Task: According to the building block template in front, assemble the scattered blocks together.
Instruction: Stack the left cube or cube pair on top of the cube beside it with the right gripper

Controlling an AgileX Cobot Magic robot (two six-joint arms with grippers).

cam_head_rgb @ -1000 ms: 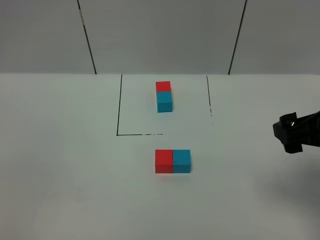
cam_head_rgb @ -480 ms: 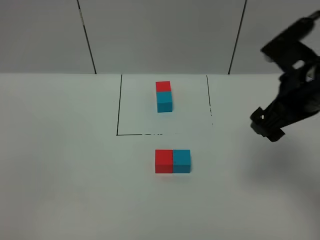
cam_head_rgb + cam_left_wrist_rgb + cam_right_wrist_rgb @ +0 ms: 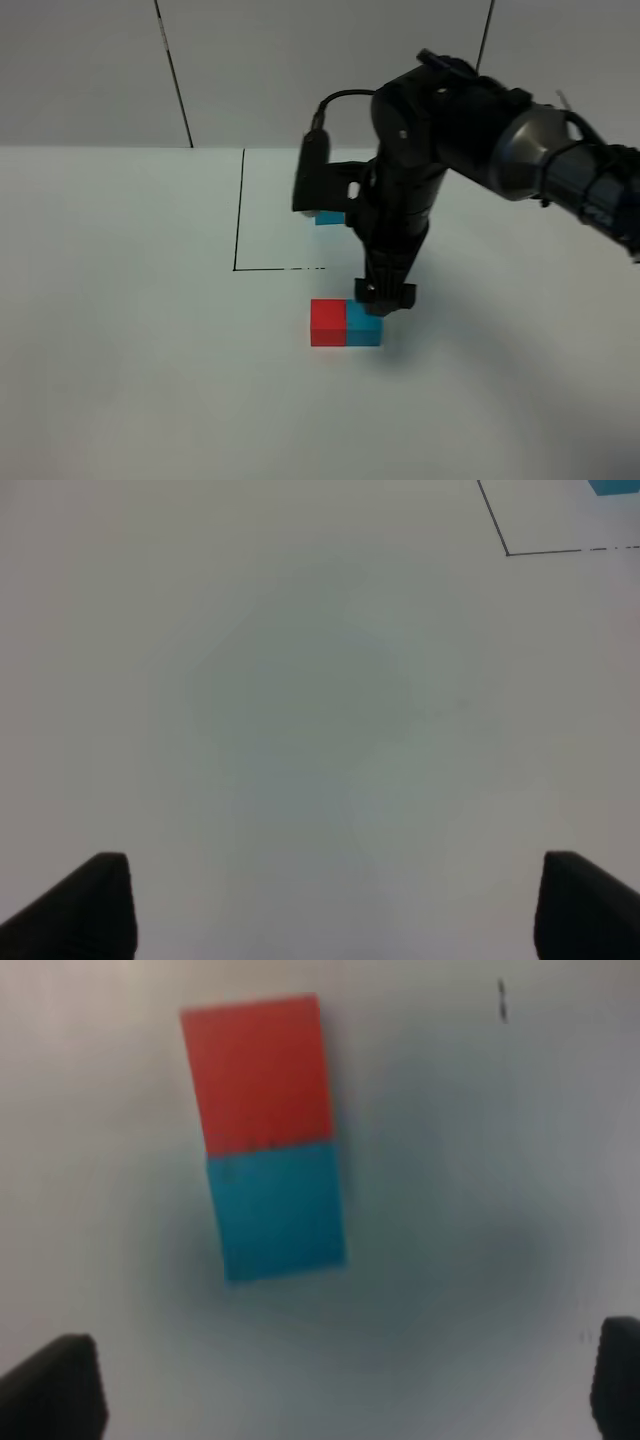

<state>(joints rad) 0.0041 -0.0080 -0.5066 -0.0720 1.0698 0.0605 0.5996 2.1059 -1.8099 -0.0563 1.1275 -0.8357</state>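
The scattered blocks, a red cube (image 3: 328,322) and a teal-blue cube (image 3: 364,331), lie side by side and touching in front of the black outline. My right gripper (image 3: 385,297) hangs well above the blocks. In the right wrist view, my right gripper (image 3: 335,1390) is open, with the red cube (image 3: 258,1070) and the teal cube (image 3: 280,1210) ahead of the fingers. The building block template (image 3: 328,217) is mostly hidden behind the right arm; only a teal sliver shows. My left gripper (image 3: 340,905) is open over bare table.
A black-outlined rectangle (image 3: 238,230) is marked on the white table; its corner (image 3: 507,552) shows in the left wrist view. The right arm (image 3: 430,150) reaches across the middle, over the rectangle. A grey panelled wall stands behind.
The right arm has swung in from the right edge to the middle and lowered its gripper over the teal cube. It now covers the template. The blocks have not moved.
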